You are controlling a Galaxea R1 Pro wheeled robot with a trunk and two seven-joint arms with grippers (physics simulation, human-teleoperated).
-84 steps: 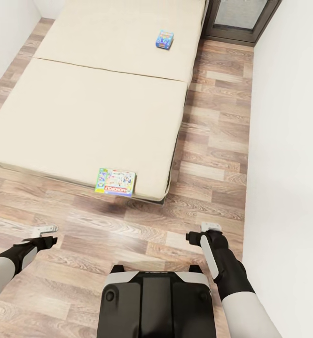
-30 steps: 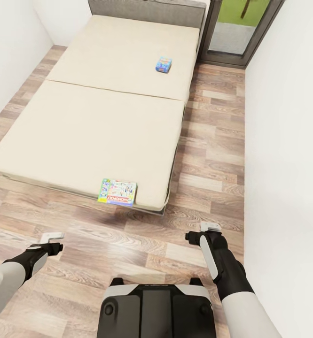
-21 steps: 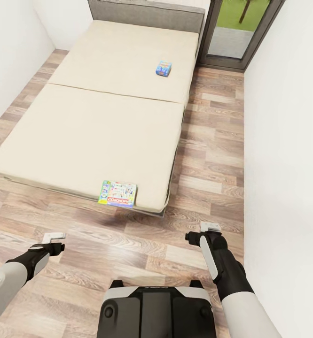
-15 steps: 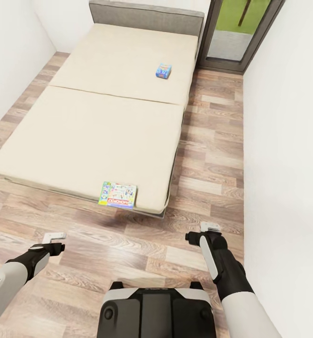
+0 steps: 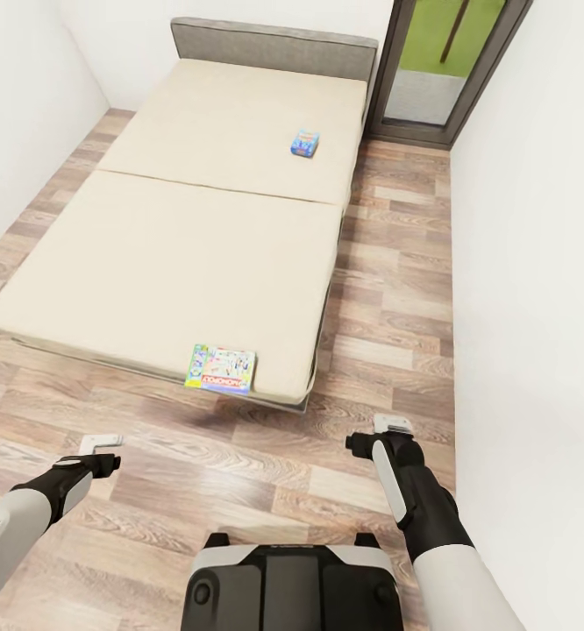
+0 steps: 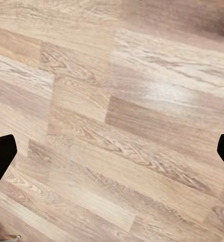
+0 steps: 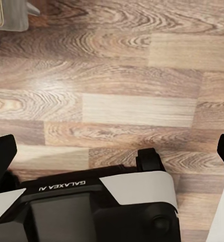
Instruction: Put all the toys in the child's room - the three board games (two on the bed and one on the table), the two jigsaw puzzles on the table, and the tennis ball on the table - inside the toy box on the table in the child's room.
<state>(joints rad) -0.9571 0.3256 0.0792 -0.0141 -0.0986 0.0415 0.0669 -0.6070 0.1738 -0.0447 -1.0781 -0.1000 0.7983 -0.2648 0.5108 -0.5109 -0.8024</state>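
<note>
Beige bed (image 5: 152, 254) carries two board games (image 5: 221, 370); both grippers (image 5: 99, 443) spread, empty.

Both arms reach forward and low, on either side of the robot's base (image 5: 294, 583). The left arm (image 5: 24, 508) comes in from the near left, its forearm angled inward and its left gripper (image 5: 99, 443) pointing down. In its wrist view the two fingertips (image 6: 1, 159) sit far apart at the edges, holding nothing. The right arm (image 5: 428, 517) stretches straight ahead, with the right gripper (image 5: 392, 424) at its far end. Its fingertips (image 7: 2, 156) are likewise spread wide and empty.
</note>
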